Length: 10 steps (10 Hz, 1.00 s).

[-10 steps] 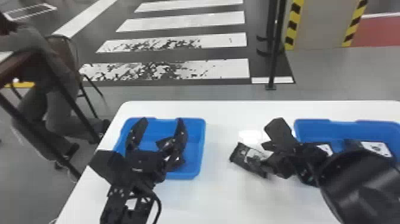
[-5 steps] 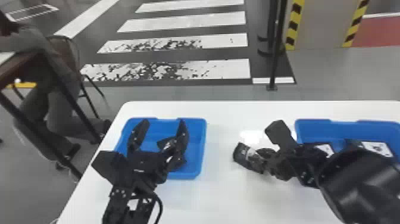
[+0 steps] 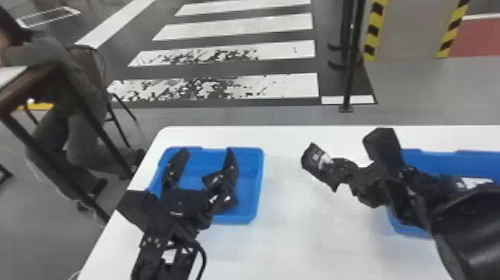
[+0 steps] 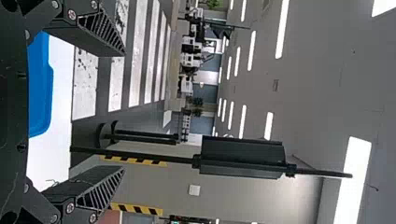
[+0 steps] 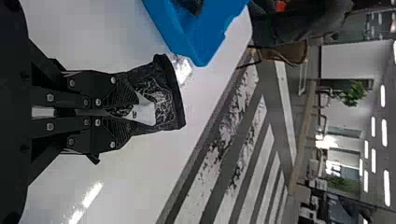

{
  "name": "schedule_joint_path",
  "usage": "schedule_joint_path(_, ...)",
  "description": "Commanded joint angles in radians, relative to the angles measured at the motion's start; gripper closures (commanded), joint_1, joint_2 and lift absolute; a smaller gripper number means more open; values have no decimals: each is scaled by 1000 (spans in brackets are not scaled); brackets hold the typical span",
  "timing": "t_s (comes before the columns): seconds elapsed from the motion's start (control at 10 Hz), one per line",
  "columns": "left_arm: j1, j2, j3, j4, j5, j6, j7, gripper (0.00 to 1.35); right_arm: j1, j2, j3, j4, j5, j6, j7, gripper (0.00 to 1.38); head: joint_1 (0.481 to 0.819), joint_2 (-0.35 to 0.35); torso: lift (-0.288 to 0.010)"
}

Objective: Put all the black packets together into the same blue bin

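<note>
While its jaws grip a packet (image 5: 163, 100), the slanted right arm (image 3: 461, 227) seemingly hovers.

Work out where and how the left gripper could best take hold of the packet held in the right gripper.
Probably by the free end of the black packet, coming from the robot's left, one finger on each broad face: that end juts leftward past the right gripper, uncovered, and the packet looks flattish.
</note>
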Motion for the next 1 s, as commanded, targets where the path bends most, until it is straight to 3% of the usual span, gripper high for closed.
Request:
schedule_joint_path(0.0, 0, -1, 5, 0, 2, -10, 0, 167, 154, 26, -215, -256, 75, 26, -21, 1104, 695, 177, -110)
schedule_joint_path(0.1, 8, -4, 13, 0, 6, -20, 0, 167, 223, 45, -347, -332, 105, 50, -29, 1104, 695, 138, -110)
schedule_joint_path(0.3, 15, -4, 23, 0, 8, -37, -2, 167, 304, 39, -491, -379, 109, 99, -23, 1104, 695, 38, -110)
schedule_joint_path(0.5, 12, -4, 29, 0, 12, -25, -12, 167, 390, 41, -560, -408, 115, 148, -18, 1098, 695, -58, -110)
schedule_joint_path(0.7, 12, -4, 35, 0, 10, -15, -15, 165, 424, 49, -600, -364, 121, 129, -18, 969, 695, -98, -110)
schedule_joint_path(0.9, 3, -4, 35, 5, -2, 0, -23, 165, 422, 50, -622, -335, 107, 70, -18, 268, 695, -133, -110)
